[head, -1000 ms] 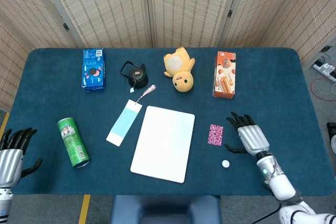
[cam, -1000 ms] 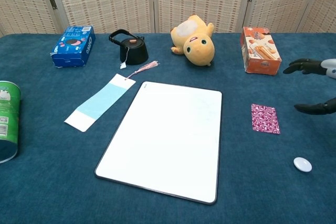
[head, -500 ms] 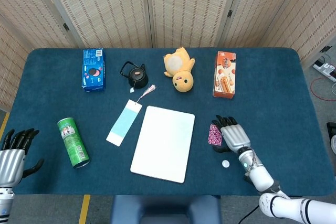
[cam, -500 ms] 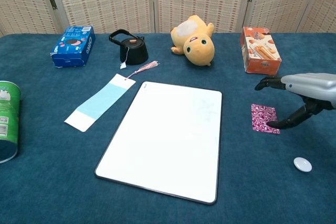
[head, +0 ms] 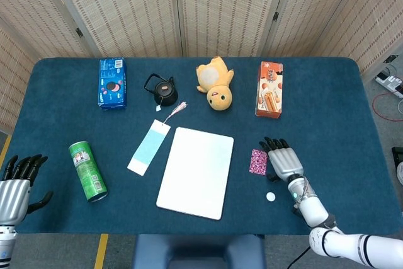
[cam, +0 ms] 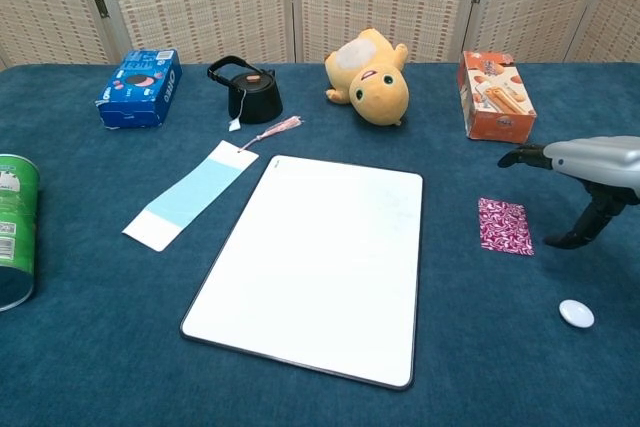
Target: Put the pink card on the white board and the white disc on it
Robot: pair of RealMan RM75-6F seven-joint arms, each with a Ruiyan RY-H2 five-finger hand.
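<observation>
The pink patterned card (head: 258, 162) (cam: 504, 226) lies flat on the blue cloth, just right of the white board (head: 196, 171) (cam: 316, 262). The small white disc (head: 270, 196) (cam: 576, 314) lies nearer the front edge, right of the card. My right hand (head: 284, 162) (cam: 590, 172) hovers open just right of the card, fingers spread, thumb pointing down toward the cloth beside the card; it holds nothing. My left hand (head: 15, 184) stays open at the table's front left corner, far from both objects.
A green can (head: 87, 171) lies front left. A blue-and-white bookmark (head: 149, 147) sits left of the board. At the back stand a blue cookie pack (head: 111, 83), a black teapot (head: 161, 89), a yellow plush (head: 215, 84) and an orange snack box (head: 269, 89).
My right hand swept left from the table's right side to the card, then eased slightly back right. Card, disc and left hand have not moved.
</observation>
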